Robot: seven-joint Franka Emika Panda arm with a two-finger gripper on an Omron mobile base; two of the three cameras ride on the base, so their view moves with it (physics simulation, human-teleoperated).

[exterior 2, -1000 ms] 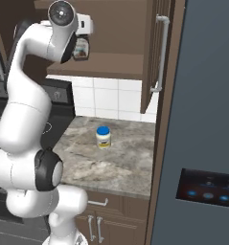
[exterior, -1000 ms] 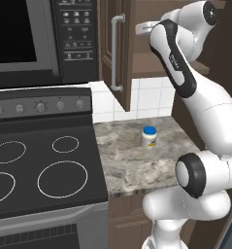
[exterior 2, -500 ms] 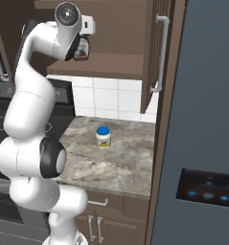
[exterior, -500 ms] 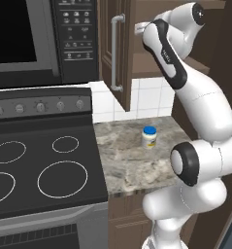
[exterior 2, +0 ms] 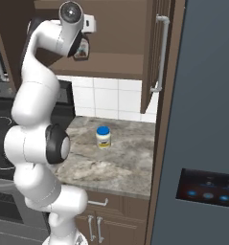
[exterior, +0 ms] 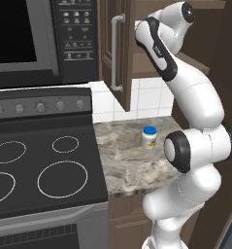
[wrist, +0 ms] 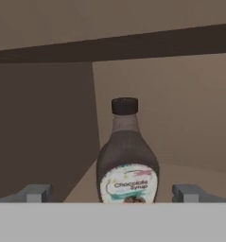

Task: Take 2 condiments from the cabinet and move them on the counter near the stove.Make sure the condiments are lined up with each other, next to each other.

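So the dark brown bottle is the one I'm after; it's standing upright on the cabinet shelf, dead centre ahead of my hand, with a "Chocolate Syrup" label low on its belly and a small dark cap on top. My guess is it's a plastic squeeze type, so fairly light and a bit squishy; smooth sides, probably slick, and it tapers hard toward the neck. I'd grab it around the wide lower body at the label, not the neck, where the fingers could slide upward; squeeze too hard and it may bulge or pop out.

My hand is spread wide, one tip on each side of the bottle, nothing touching it yet.

The white jar with the blue lid already sits on the bench, a little way right of the stove; so the bottle needs to land right beside it.
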